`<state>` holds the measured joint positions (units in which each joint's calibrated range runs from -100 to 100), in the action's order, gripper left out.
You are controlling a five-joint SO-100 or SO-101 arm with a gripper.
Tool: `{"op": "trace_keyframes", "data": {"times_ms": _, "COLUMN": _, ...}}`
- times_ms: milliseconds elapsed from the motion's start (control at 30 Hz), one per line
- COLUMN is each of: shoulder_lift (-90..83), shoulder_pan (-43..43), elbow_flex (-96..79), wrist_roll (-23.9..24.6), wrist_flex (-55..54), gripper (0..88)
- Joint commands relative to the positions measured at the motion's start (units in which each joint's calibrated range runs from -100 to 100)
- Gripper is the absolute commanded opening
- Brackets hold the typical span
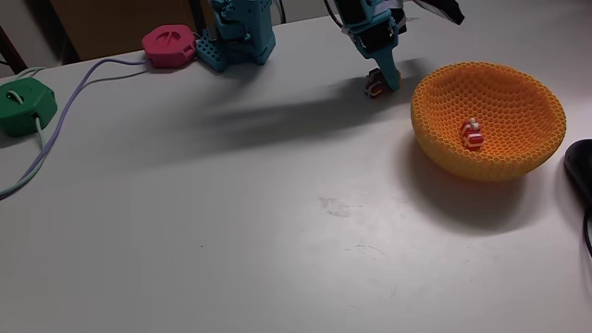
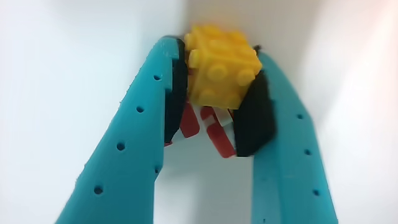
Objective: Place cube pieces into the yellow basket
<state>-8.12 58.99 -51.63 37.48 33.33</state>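
Note:
In the wrist view my gripper [image 2: 219, 56] has its teal fingers [image 2: 134, 130] pressed against both sides of a yellow-orange dotted cube [image 2: 221, 68]. Red-and-white striped cube pieces [image 2: 211, 127] lie just behind it between the fingers. The fixed view shows the gripper [image 1: 379, 85] lowered to the table at the back, on a small reddish cube cluster [image 1: 374, 89], just left of the yellow basket [image 1: 518, 102]. One red-and-white cube [image 1: 472, 135] lies inside the basket.
At the back left, a pink hexagonal box [image 1: 169, 44] and a green one [image 1: 23, 104] are joined by pale cables [image 1: 88, 79]. The arm's teal base [image 1: 239, 37] stands behind. A black object [image 1: 581, 166] lies at the right edge.

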Motion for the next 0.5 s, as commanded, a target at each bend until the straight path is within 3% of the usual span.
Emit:
{"op": "trace_keyframes", "data": {"times_ms": 0, "shoulder_lift": -0.2, "shoulder_pan": -1.0, "elbow_flex": 0.5, "wrist_roll": -0.4, "wrist_flex": 0.2, "gripper": 1.6}}
{"op": "trace_keyframes", "data": {"times_ms": 100, "shoulder_lift": -1.2, "shoulder_pan": -0.9, "elbow_flex": 4.3, "wrist_roll": -2.2, "wrist_flex": 4.1, "gripper": 0.0}}
{"op": "trace_keyframes", "data": {"times_ms": 333, "shoulder_lift": -8.3, "shoulder_pan": -3.4, "elbow_flex": 39.4, "wrist_roll": -11.3, "wrist_flex": 35.2, "gripper": 0.0}}
{"op": "trace_keyframes", "data": {"times_ms": 467, "shoulder_lift": -3.7, "shoulder_pan": -6.5, "elbow_flex": 60.8, "wrist_roll": -14.8, "wrist_flex": 35.8, "gripper": 0.0}}
